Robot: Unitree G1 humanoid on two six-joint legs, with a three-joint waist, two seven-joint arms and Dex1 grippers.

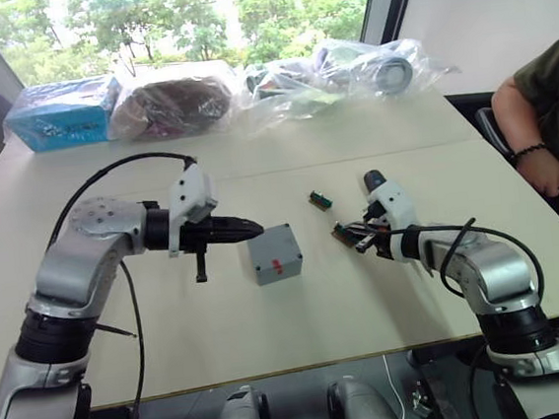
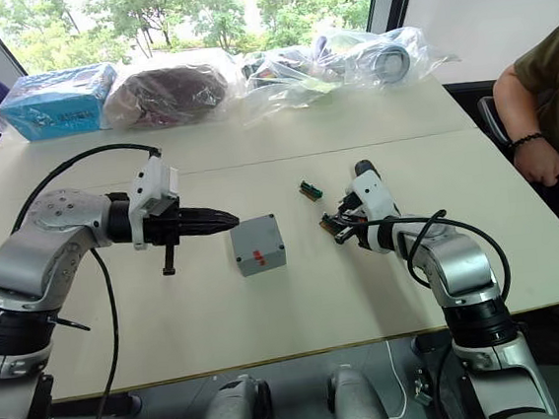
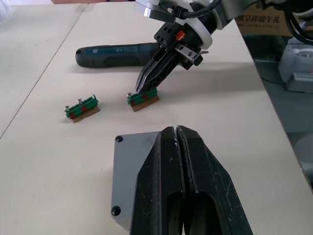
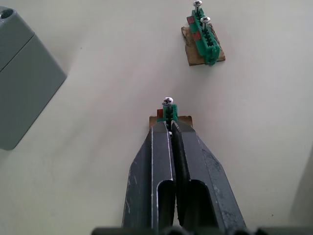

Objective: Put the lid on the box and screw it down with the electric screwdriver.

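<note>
Two tools work over the pale desk [image 1: 301, 326]. Nearest of the things, toward the middle, sits the grey box [image 1: 275, 253], its lid [image 2: 257, 241] already resting on top with a small red mark on its face. The left tool [image 1: 252, 229] hovers just left of the box, above the desk, with its black fingers pressed together and holding nothing. To the right of the box, the right tool [image 3: 143, 88] reaches down to a small green-and-red part [image 4: 168, 111] standing on a brown base with a screw in its top; its fingers are nearly shut, their tips pinching the part. A little farther off lies a second green-and-red part [image 1: 320, 200], apart from the first. The electric screwdriver [image 3: 117, 53] lies flat on the desk behind the right tool, beyond both parts. At the far edge of the desk are clear plastic bags [image 1: 346, 72] and a blue packet [image 1: 60, 114]. A person's arm [image 1: 530, 136] rests at the far right.
</note>
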